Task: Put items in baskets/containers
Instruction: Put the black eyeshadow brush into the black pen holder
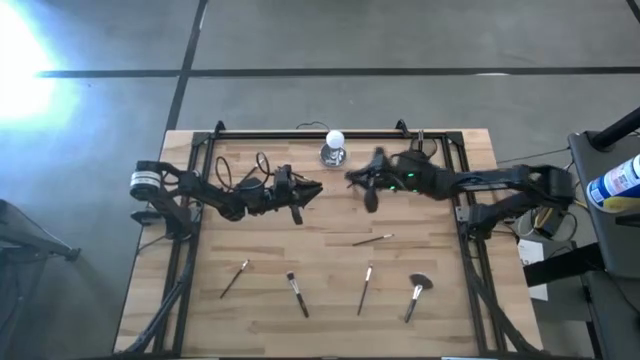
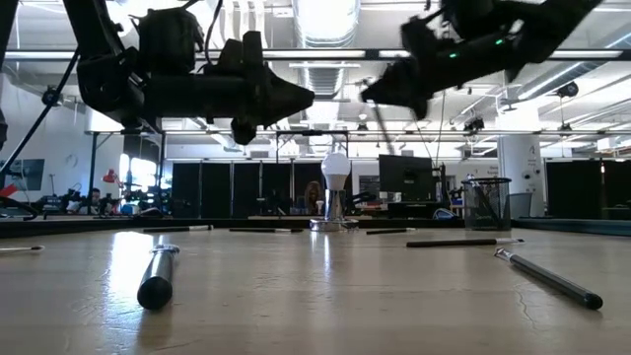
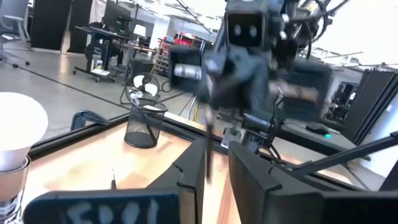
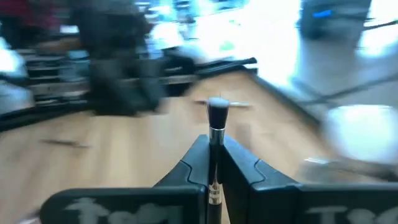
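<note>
My right gripper (image 1: 352, 178) hovers over the back middle of the table, shut on a slim makeup brush (image 4: 217, 113) whose dark head sticks out past the fingertips. Facing it from close by, my left gripper (image 1: 312, 190) has its fingers parted, and the brush's thin handle (image 3: 209, 155) shows blurred in the gap. The black mesh cup (image 3: 143, 126) stands at the back right of the table, also visible in the low view (image 2: 486, 203). Several more brushes lie on the front half, among them a fan-headed brush (image 1: 417, 294).
A shiny silver object topped with a white ball (image 1: 333, 148) stands at the back centre, just behind both grippers. A black rail (image 1: 300, 132) runs along the table's far edge. Black frame bars flank both sides.
</note>
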Motion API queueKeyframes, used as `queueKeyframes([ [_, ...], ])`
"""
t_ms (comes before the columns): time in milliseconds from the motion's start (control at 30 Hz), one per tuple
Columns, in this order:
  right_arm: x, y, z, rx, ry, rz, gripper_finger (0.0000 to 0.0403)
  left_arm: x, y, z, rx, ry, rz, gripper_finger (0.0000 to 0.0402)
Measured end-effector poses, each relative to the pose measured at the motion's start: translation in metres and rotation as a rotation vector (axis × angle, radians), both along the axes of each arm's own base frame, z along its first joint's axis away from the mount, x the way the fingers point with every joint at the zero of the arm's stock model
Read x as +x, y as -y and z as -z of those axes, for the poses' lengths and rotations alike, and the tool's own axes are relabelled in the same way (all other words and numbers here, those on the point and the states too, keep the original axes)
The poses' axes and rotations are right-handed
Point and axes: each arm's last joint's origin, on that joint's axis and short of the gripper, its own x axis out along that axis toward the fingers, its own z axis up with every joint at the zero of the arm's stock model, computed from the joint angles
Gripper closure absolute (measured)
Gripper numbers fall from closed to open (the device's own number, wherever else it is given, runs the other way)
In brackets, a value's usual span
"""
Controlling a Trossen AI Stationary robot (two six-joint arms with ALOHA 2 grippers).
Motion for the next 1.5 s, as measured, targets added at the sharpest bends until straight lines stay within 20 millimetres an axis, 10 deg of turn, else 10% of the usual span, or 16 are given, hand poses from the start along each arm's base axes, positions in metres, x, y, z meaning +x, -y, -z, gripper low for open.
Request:
queueKeyframes([
  [567, -0.136, 0.070, -0.010, -0.130, -0.151, 0.747, 0.0389, 0.001, 0.001, 0.000, 0.020, -0.012, 0.024, 0.0335],
  [1500, -0.130, 0.117, 0.068, 0.028, -0.219, 0.908, 0.0390, 0.001, 0.000, 0.003, 0.043, -0.046, 0.038, 0.0335],
])
